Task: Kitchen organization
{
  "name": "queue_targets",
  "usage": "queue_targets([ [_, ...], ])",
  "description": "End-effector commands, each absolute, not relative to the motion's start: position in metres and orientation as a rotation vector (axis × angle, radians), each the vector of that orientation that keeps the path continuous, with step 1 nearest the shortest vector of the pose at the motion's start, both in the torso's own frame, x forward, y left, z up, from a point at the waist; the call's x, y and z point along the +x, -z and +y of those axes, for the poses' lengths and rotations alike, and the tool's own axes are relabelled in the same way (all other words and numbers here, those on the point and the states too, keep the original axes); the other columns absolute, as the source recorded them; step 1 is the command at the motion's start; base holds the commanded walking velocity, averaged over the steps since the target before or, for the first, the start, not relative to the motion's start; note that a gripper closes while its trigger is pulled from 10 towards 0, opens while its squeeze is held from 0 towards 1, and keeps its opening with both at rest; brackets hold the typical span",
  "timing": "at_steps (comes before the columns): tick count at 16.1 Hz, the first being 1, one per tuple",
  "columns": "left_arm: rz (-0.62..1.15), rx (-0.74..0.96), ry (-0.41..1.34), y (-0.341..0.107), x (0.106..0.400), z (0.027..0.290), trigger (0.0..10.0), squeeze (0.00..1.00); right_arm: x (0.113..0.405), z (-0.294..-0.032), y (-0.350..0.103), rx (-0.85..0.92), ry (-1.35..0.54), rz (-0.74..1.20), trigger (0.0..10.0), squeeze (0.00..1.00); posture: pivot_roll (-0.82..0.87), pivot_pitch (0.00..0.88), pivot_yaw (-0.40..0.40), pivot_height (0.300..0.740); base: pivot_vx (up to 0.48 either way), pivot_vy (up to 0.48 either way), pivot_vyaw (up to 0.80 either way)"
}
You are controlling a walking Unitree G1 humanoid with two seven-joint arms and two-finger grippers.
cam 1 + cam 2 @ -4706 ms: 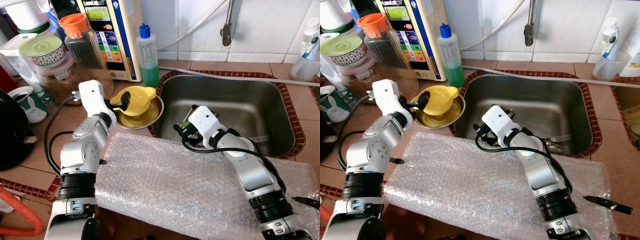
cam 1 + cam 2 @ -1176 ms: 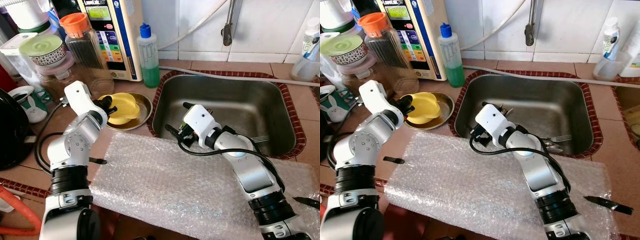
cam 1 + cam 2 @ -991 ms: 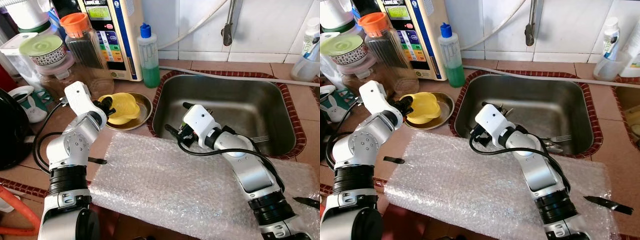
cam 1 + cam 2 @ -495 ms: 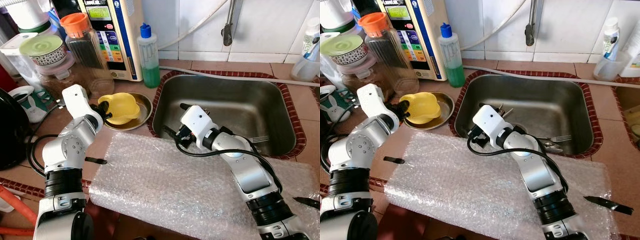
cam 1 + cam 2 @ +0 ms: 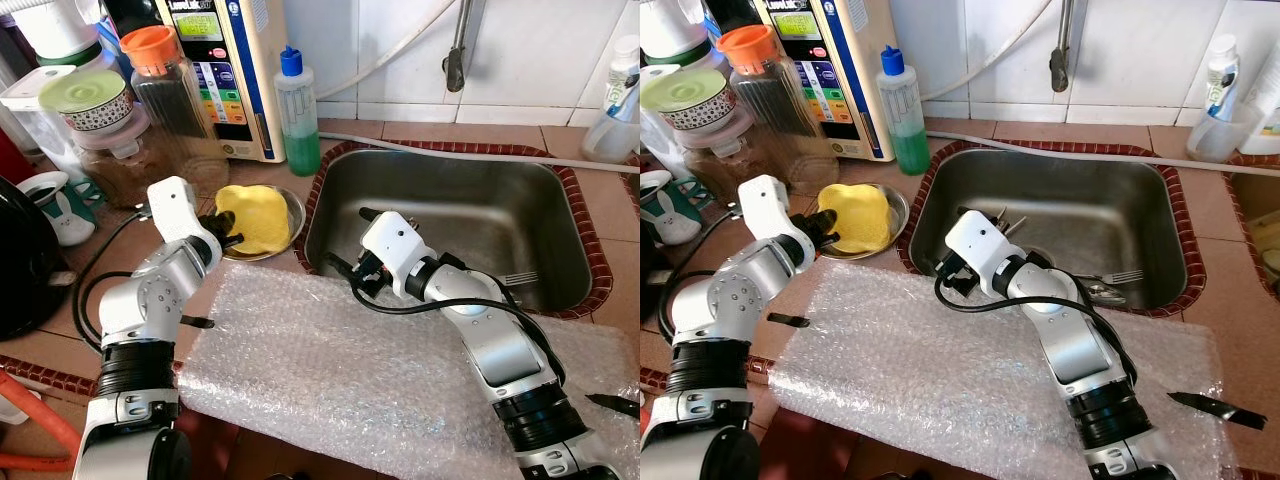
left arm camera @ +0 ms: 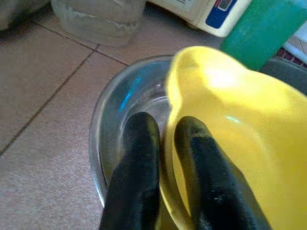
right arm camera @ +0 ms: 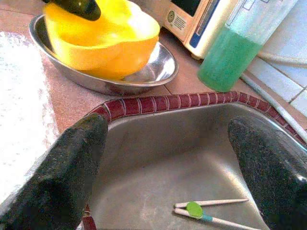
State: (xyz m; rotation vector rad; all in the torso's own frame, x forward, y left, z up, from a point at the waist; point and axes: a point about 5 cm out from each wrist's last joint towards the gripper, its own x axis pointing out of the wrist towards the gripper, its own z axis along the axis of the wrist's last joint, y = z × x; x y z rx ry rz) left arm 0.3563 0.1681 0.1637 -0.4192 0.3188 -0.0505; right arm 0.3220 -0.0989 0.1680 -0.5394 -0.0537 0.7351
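Countertop beside the sink, head and wrist views. My left gripper [image 5: 222, 226], left of centre in the head view, is closed on the rim of the yellow cup [image 5: 254, 216]; the left wrist view shows one finger [image 6: 135, 177] outside the wall and the other inside, pinching the thin edge. The cup is roughly upright in the steel dish [image 5: 291, 208], which sits on the tiles in the upper-left part of the frame, just left of the sink [image 5: 470, 200] and below the green bottle [image 5: 297, 112].

My right gripper [image 7: 168, 158] hangs over the sink's left rim at frame centre, its fingers spread wide and holding nothing. Two utensils [image 7: 211, 211] lie on the sink floor beneath it. Bubble wrap [image 5: 360, 370] covers the lower counter.

Handling, as I judge it: the cup looks like light, thin, stiff plastic with a glossy, possibly wet surface, so a rim pinch may slip or let it swing. A deeper grip across the wall would be steadier. It seems unlikely to break if dropped. The dish is loose and could skid if nudged.
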Motion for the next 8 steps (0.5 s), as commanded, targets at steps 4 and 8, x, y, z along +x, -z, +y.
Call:
queue_targets([
  [4, 0.286, -0.412, 0.034, -0.169, 0.358, 0.171, 0.0, 0.0, 0.321, -0.095, -0.172, -0.544, -0.749, -0.075, 10.0, 0.0, -0.22, 0.092, 0.164, 0.74, 0.0, 0.0, 0.0],
  [8, 0.248, -0.409, 0.009, -0.172, 0.36, 0.172, 0.0, 0.0, 0.321, -0.096, -0.175, -0.528, -0.759, -0.075, 10.0, 0.0, -0.22, 0.089, 0.16, 0.74, 0.0, 0.0, 0.0],
])
